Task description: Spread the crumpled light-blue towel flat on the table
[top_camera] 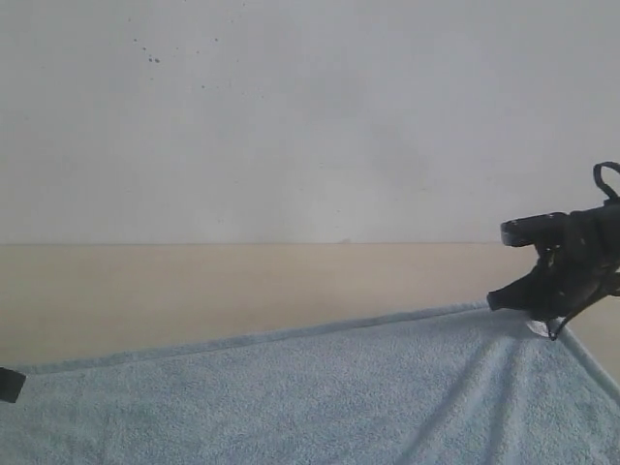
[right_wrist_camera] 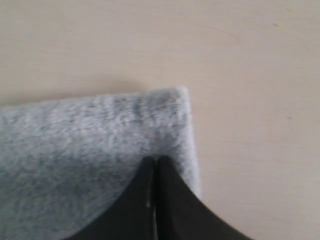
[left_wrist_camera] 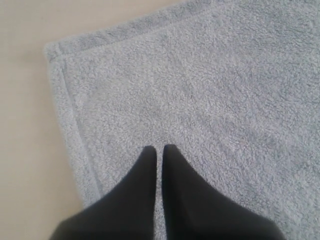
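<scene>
The light-blue towel covers the near part of the beige table, mostly flat, with creases running up to its far right corner. My right gripper is shut on that corner, a small white tag just beneath it. The right wrist view shows the fingers pinching the towel at its hemmed corner. Only a black tip of my left gripper shows at the left edge. In the left wrist view it is shut and empty above the towel, near another corner.
A white-grey wall rises behind the table's far edge. Bare table shows beyond the towel's far hem and beside both corners.
</scene>
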Motion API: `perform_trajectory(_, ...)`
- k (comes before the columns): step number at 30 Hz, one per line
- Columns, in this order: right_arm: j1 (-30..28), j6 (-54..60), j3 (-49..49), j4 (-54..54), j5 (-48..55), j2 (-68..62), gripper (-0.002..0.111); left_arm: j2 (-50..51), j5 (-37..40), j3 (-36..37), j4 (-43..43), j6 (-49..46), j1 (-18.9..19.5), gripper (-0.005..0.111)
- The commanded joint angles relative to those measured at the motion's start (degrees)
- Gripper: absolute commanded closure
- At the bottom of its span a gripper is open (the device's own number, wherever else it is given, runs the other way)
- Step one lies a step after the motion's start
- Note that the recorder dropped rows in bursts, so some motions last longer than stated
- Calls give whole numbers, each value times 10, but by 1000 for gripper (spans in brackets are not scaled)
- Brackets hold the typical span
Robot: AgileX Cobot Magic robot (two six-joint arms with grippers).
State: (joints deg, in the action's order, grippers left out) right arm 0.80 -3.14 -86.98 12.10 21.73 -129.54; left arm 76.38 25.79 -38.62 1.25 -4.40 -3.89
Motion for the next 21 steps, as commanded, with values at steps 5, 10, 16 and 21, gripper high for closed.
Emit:
perform_trajectory(5,-61,3,0,8,65,-4,108,23,-22,-10,-54,-47,-2,103)
perform_trajectory(10,-54,3,0,1,57,39,108,23,-21,-13,-54,-47,-2,103)
perform_trajectory(16,-46,3,0,-11,67,109,108,23,-21,-14,-55,-47,-2,103)
perform_trajectory(21,-46,5,9,-13,122,168,108,23,-23,-14,-71,-63,-2,103)
